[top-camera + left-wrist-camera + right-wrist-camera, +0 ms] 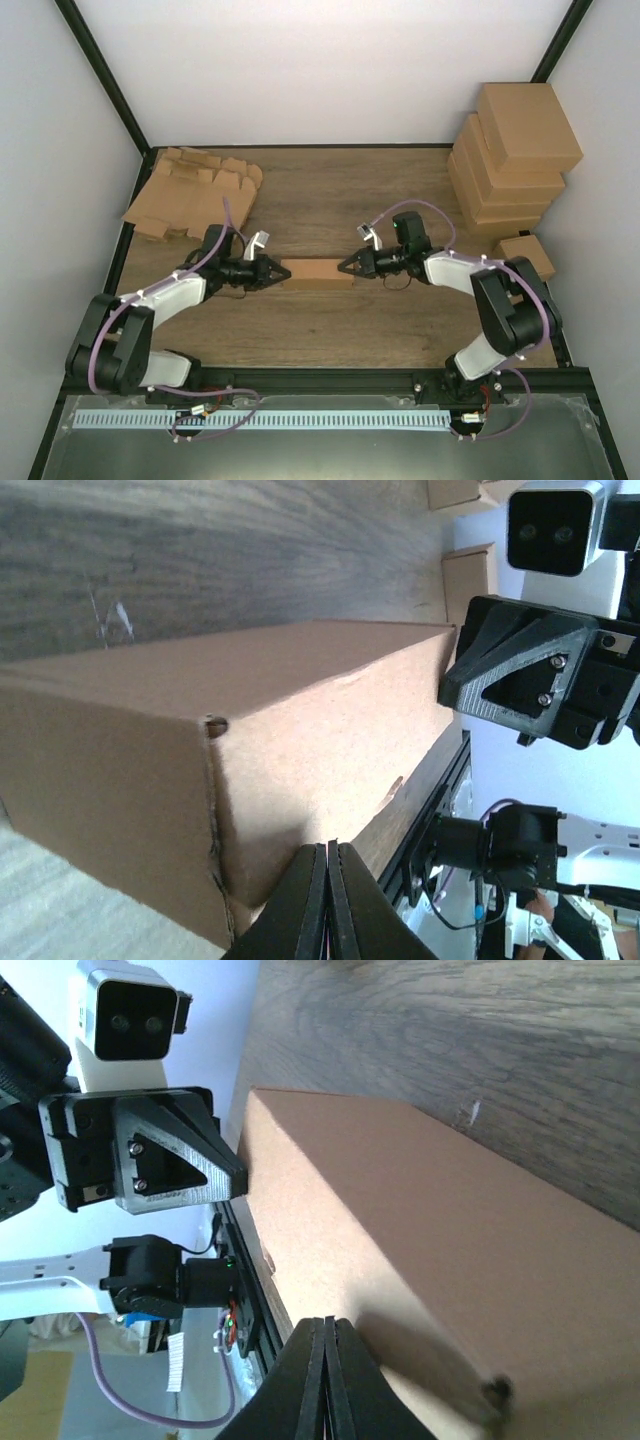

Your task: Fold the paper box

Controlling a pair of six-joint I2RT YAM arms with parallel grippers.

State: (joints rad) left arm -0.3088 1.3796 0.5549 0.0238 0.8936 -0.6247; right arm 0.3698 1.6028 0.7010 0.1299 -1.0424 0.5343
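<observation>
STEP: box (317, 272) is being pressed end to end, folding judged nearly done | BOX: is lying mid-table (330, 200), closed | left gripper (277, 272): fingers pressed together, tip being pushed against left end | right gripper (343, 267): pressed together, against right end | NEXT: both tips needing to be backed straight off.

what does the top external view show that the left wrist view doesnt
Only the top external view: the pile of flat brown cardboard blanks at the rear left of the wooden table.
Only the left wrist view: a small round hole on the near corner edge of the long brown cardboard box.
Both: that box lying on the table, with the shut left claw at one end and the shut right claw at the other.
</observation>
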